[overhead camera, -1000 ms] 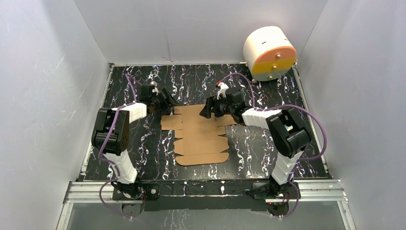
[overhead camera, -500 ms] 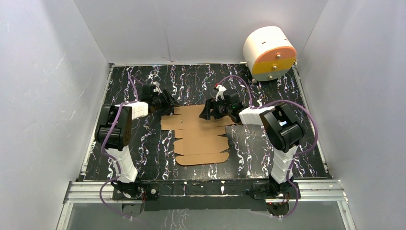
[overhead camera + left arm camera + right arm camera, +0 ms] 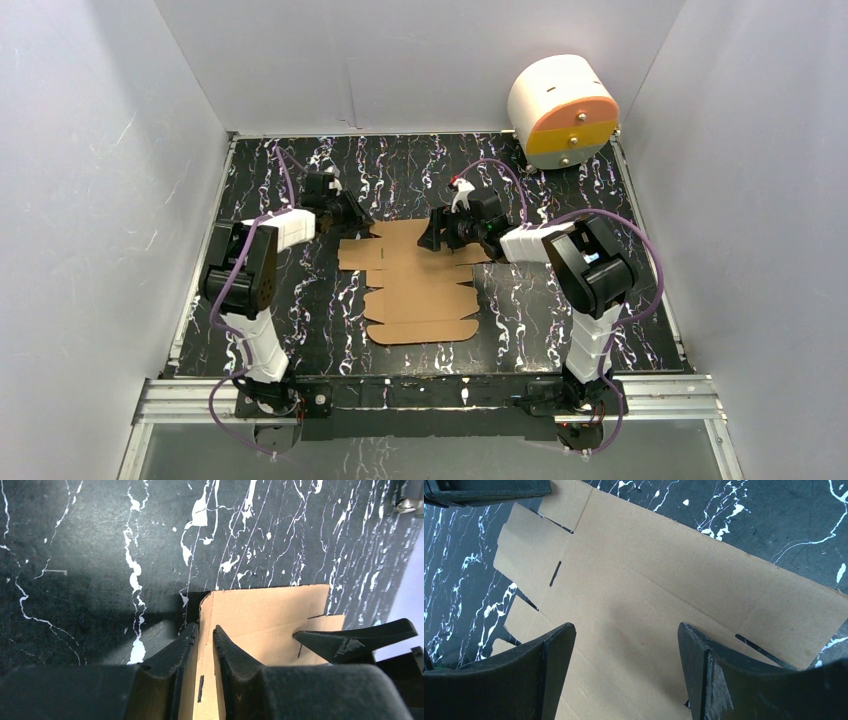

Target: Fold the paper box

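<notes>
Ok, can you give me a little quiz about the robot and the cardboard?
1. True or false: the paper box is already folded up.
2. Which arm's jaws stand wide apart above the cardboard, left or right?
3. Where is the white cylinder? A: in the far right corner. B: on the cardboard. C: between the jaws.
Key: 1. False, it lies flat. 2. The right arm's jaws. 3. A.

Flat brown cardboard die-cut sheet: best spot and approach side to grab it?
I'd take the far-left flap of the flat brown cardboard sheet at its outer edge, coming from the left, low over the black marbled table. It lies flat, so only a free edge offers fingers purchase.
</notes>
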Robot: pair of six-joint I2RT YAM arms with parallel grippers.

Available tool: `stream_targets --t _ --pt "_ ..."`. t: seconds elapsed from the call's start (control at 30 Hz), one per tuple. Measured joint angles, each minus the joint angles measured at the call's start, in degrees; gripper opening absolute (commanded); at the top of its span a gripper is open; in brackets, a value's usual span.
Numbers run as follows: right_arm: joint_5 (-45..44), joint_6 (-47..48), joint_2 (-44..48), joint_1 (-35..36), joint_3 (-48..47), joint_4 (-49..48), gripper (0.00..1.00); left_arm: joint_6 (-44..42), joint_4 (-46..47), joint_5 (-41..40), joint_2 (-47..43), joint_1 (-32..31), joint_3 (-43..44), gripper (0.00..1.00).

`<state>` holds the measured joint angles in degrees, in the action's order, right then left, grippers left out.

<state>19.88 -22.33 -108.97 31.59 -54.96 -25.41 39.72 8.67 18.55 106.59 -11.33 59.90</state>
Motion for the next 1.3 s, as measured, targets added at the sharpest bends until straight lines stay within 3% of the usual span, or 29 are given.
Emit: stream_targets --t 0.37,0.73,0.87,1.07,1.3 --pt "-0.85 0.02 0.13 0.13 0.42 -0.55 0.84 -5.90 -10.21 -15.15 -0.07 -9.40 8.00 0.00" --pt "-1.97 0.11 0.17 0.59 0.42 -0.57 0.84 -9.29 -17.31 -26.10 1.75 -14.36 13.27 0.00" --pt "-2.16 0.52 0.35 0.72 0.42 -0.37 0.87 -9.51 -18.05 -27.63 1.75 -14.56 13.46 0.08" --pt "-2.82 2.27 3.74 0.79 0.48 3.82 0.92 -9.73 -20.13 -27.69 -0.33 -14.69 13.18 0.27" --pt "-5.73 5.33 12.11 -0.26 0.42 9.53 0.95 -8.83 -17.55 -25.09 -13.79 -14.71 7.26 0.47"
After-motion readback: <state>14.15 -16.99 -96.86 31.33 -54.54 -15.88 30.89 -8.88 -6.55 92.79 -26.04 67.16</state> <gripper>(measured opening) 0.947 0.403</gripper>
